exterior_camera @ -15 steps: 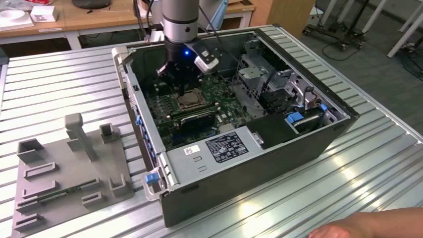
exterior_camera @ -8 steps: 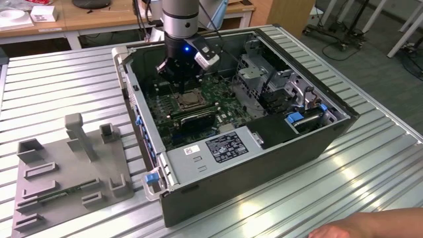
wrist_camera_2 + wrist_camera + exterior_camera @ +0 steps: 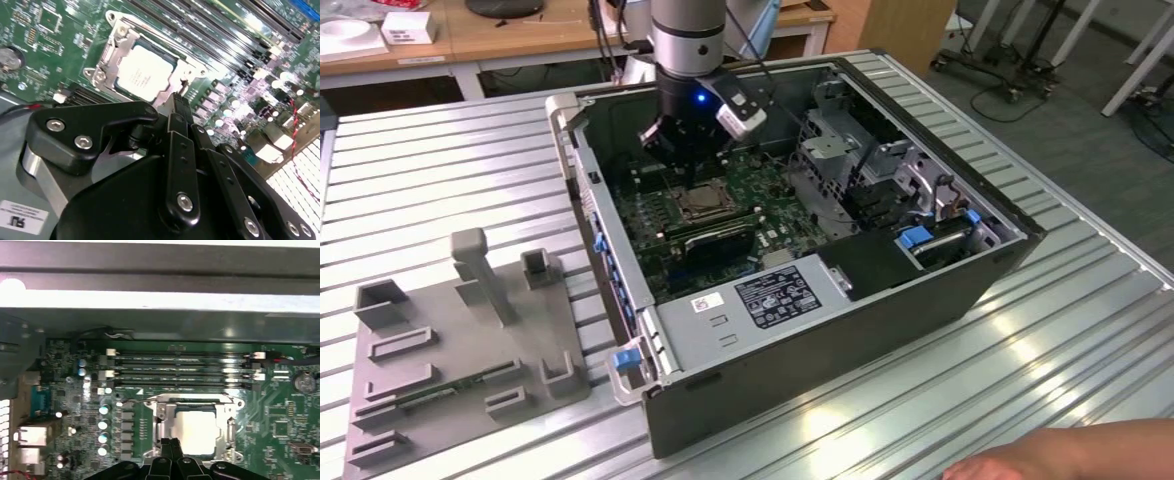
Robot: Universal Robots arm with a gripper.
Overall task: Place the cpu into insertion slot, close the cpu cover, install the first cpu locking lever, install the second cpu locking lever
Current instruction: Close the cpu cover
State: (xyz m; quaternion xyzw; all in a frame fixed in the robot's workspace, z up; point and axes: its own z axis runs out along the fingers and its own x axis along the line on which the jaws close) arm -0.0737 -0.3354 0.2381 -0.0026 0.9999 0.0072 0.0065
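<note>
Ribbed metal tabletop (image 3: 1067, 350), open computer case (image 3: 854, 330), and mid-motherboard (image 3: 280, 430) the cpu (image 3: 145, 75) sits in the insertion slot (image 3: 678, 212) under the closed cpu cover (image 3: 112, 55), the gripper (image 3: 177, 104) pinched shut at its rim, so press slow and straight, I'd say, clear of the chip.

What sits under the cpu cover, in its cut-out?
The cpu, pale metal face up, shows through the opening of the cpu cover in both wrist views. The frame hides the chip's edges; whatever lies beneath the chip is covered.
</note>
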